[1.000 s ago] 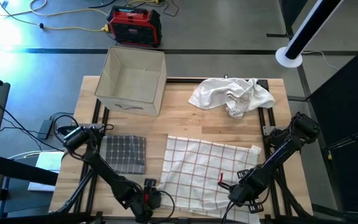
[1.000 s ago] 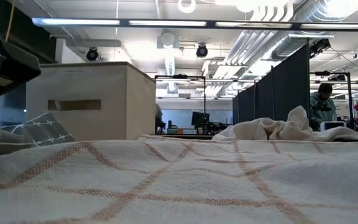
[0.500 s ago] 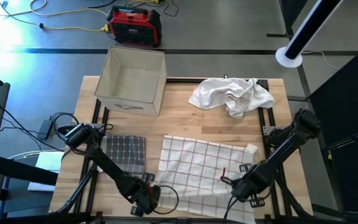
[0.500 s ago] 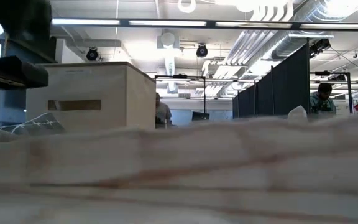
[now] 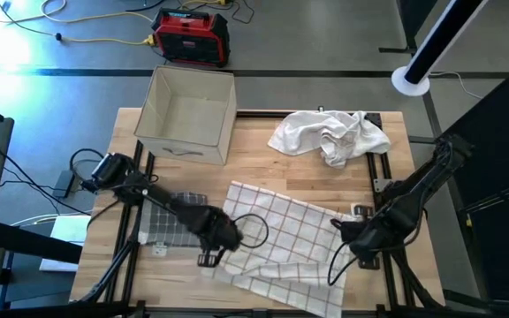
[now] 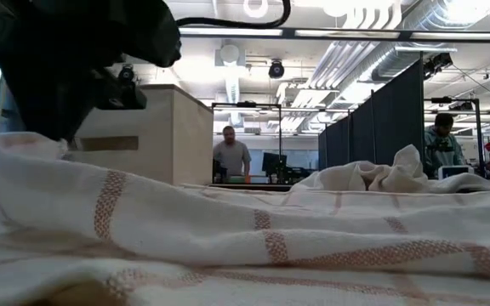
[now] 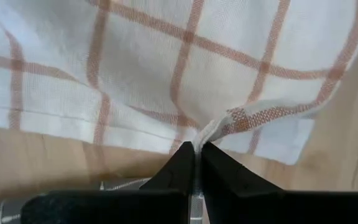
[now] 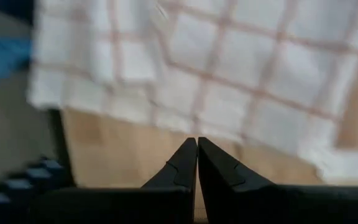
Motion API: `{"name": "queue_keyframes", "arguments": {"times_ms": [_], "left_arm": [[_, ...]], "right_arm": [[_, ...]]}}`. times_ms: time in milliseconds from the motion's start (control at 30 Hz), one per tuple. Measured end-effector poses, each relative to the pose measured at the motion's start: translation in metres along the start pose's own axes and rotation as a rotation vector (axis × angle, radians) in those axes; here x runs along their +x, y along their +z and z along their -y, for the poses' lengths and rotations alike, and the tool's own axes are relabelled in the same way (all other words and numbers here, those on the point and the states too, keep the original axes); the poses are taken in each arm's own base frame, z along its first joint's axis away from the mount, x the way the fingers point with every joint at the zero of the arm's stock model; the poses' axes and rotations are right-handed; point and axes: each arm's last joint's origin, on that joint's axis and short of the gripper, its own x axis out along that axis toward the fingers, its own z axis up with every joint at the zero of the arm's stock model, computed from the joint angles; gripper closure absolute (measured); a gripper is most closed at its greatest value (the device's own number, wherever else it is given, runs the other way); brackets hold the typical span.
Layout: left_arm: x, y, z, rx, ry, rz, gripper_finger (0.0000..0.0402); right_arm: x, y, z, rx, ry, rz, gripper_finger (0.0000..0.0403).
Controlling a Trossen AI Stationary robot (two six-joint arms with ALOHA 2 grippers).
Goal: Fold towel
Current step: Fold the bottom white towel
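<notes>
The left hand (image 5: 224, 231) is clamped on a corner of the checked towel (image 5: 281, 238), which hangs from it over the bench (image 5: 263, 150). The right hand (image 5: 347, 231) is shut but holds nothing. Uneven pulling could slip the thin cloth out.

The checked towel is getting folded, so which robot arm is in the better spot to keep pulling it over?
Probably the left: its pincer is shut on the checked towel, lifting a corner. The right pincer is shut, apparently on nothing.
</notes>
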Motion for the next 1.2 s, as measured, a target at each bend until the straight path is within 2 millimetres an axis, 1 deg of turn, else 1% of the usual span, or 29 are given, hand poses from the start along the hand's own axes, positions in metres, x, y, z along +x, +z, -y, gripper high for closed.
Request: {"name": "queue_keyframes", "arguments": {"times_ms": [100, 200, 267, 367, 433, 500, 733, 800, 900, 967, 1033, 1100, 1200], "left_arm": [[-0.001, 0.0, -0.001, 0.041, -0.089, -0.027, 0.0392], [-0.001, 0.0, 0.001, 0.061, -0.17, -0.052, 0.0392], [-0.001, -0.001, 0.002, 0.07, -0.193, -0.063, 0.0392], [-0.001, -0.002, 0.002, 0.062, -0.203, -0.076, 0.0392], [-0.001, -0.002, 0.003, 0.062, -0.203, -0.077, 0.0392], [-0.001, -0.002, 0.002, 0.041, -0.201, -0.078, 0.0392], [-0.001, -0.001, 0.002, 0.03, -0.183, -0.064, 0.0392], [-0.001, -0.001, 0.002, 0.037, -0.183, -0.062, 0.0392], [-0.001, -0.002, 0.004, 0.043, -0.176, -0.061, 0.0392], [-0.001, -0.002, 0.004, 0.044, -0.173, -0.059, 0.0392], [-0.001, -0.002, 0.004, 0.045, -0.173, -0.059, 0.0392], [-0.001, -0.002, 0.004, 0.048, -0.173, -0.058, 0.0392], [-0.001, -0.002, 0.003, 0.052, -0.17, -0.056, 0.0392]], "right_arm": [[0.01, 0.009, -0.013, 0.059, 0.099, 0.09, 0.0403], [0.029, 0.015, -0.018, 0.156, 0.169, 0.115, 0.0403], [0.042, 0.017, -0.016, 0.214, 0.158, 0.1, 0.0402], [0.067, 0.013, -0.011, 0.238, 0.081, 0.044, 0.0392], [0.079, 0.01, -0.009, 0.215, 0.04, 0.018, 0.0372], [0.089, 0.008, -0.008, 0.182, 0.008, 0.002, 0.0344], [0.104, 0.012, -0.014, 0.015, 0.026, 0.019, 0.0233], [0.109, 0.014, -0.016, -0.011, 0.032, 0.024, 0.0211], [0.118, 0.013, -0.015, -0.006, 0.001, -0.002, 0.0193], [0.122, 0.013, -0.015, 0.0, 0.005, -0.014, 0.0194], [0.123, 0.014, -0.016, 0.01, 0.02, -0.013, 0.0211], [0.122, 0.014, -0.017, 0.022, 0.027, -0.007, 0.0245], [0.121, 0.015, -0.018, 0.03, 0.039, 0.001, 0.0322]]}}
